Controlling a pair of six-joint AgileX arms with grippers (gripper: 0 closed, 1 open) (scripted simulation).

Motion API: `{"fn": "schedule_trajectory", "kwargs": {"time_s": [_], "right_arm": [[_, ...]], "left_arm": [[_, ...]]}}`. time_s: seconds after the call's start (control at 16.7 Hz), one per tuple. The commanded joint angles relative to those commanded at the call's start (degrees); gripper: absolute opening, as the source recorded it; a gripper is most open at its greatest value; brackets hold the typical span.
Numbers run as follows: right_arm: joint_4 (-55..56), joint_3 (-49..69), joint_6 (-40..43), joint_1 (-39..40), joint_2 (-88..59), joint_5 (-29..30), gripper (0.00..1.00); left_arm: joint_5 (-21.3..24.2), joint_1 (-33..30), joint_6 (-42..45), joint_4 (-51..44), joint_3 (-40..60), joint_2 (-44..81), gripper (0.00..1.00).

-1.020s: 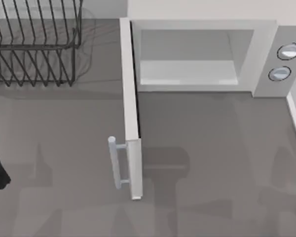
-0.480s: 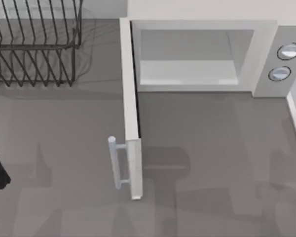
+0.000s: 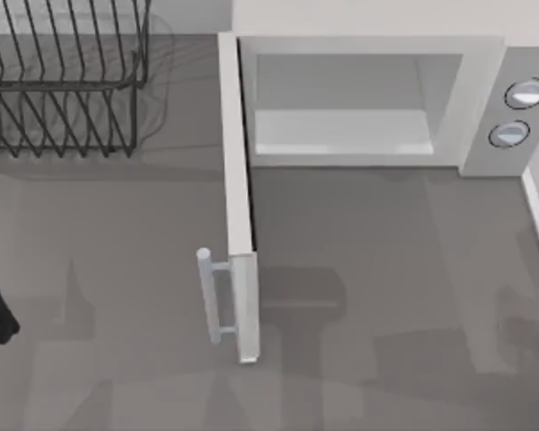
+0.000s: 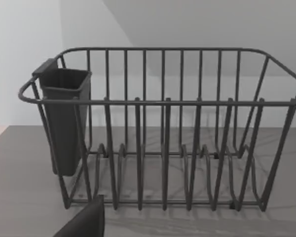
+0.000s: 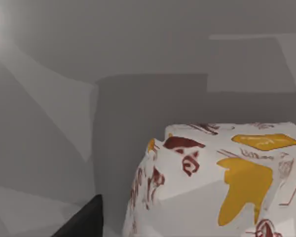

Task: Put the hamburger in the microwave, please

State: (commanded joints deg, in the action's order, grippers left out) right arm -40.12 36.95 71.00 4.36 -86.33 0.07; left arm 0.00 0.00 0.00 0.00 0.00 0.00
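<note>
The microwave (image 3: 359, 99) stands open, cavity bare. The hamburger (image 5: 222, 182) sits close before the right wrist; whether its fingers grasp it, I cannot tell. Left arm idles beside the dish rack (image 4: 163, 138).

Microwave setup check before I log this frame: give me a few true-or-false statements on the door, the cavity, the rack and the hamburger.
1. The microwave door stands open. True.
2. The hamburger lies inside the cavity. False: the cavity holds nothing; the hamburger is seen close in the right wrist view.
3. The wire rack stands at the table's right. False: it stands left of the microwave.
4. A dark cup hangs on the rack's end. True.
</note>
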Motion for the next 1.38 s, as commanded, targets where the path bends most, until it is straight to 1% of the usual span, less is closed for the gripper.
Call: {"fn": "schedule_trajectory", "kwargs": {"time_s": [0.18, 0.48, 1.26, 1.32, 1.38], "right_arm": [[5.77, -3.07, -0.07, 0.1, -3.22, 0.0, 1.0], [6.62, -3.57, -0.05, 0.11, -3.8, 0.0, 1.0], [6.62, -3.57, -0.05, 0.11, -3.8, 0.0, 0.02], [6.62, -3.57, -0.05, 0.11, -3.8, 0.0, 0.0], [6.62, -3.57, -0.05, 0.11, -3.8, 0.0, 0.0]], "left_arm": [[0.0, 0.0, 0.0, 0.0, 0.0, 0.0, 1.0], [0.0, 0.0, 0.0, 0.0, 0.0, 0.0, 1.0], [0.0, 0.0, 0.0, 0.0, 0.0, 0.0, 1.0], [0.0, 0.0, 0.0, 0.0, 0.0, 0.0, 1.0], [0.0, 0.0, 0.0, 0.0, 0.0, 0.0, 1.0]]}}
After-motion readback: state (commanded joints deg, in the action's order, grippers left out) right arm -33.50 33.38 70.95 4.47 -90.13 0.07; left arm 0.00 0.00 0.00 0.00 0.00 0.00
